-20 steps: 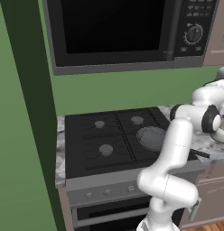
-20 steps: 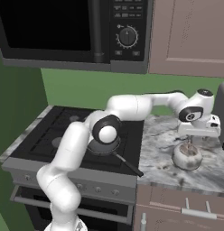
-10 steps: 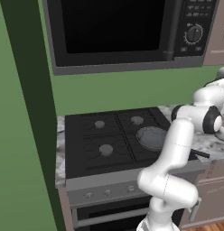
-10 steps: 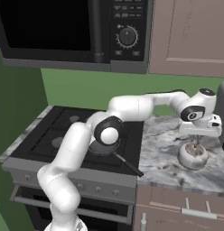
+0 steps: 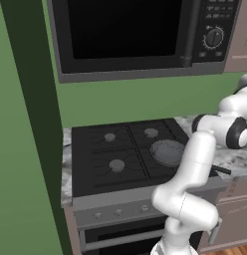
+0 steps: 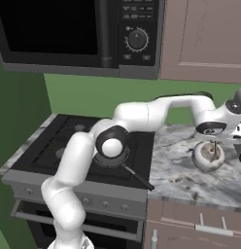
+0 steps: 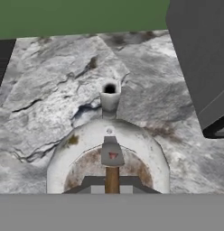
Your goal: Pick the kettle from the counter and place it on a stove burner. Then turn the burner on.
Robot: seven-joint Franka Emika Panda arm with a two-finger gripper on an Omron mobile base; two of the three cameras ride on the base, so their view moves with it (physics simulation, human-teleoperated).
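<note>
Far to the left of the fingers [image 6: 215,142] stands the black stove [image 6: 69,141], its grate carrying a large round burner [image 5: 117,165] toward the front and two smaller caps behind; nearer the fingers, on the stove's right side, sits a dark frying pan [image 5: 168,152] whose handle [image 6: 137,177] pokes out over the front edge toward the counter [image 6: 180,170]. The robot's own white arm stretches across above the pan and blocks part of it in the right base view. Above the stove hangs a black microwave [image 6: 78,34] with a dial, and a pinkish wall cabinet [image 6: 205,39] hangs over the marbled stretch where the fingers work. Directly under the fingers the kettle [image 6: 208,155] sits upright on the counter, well apart from the stove and the burner. In the hand view the kettle's [image 7: 108,153] round white body lies just ahead of the fingers, spout pointing away, with the brownish handle [image 7: 112,178] running straight up between them. The fingers are drawn fully together on that thin handle, and the kettle's base rests on the stone. Just to the right of the fingers a dark grey boxy object [image 7: 199,58] stands on the counter close by the kettle
</note>
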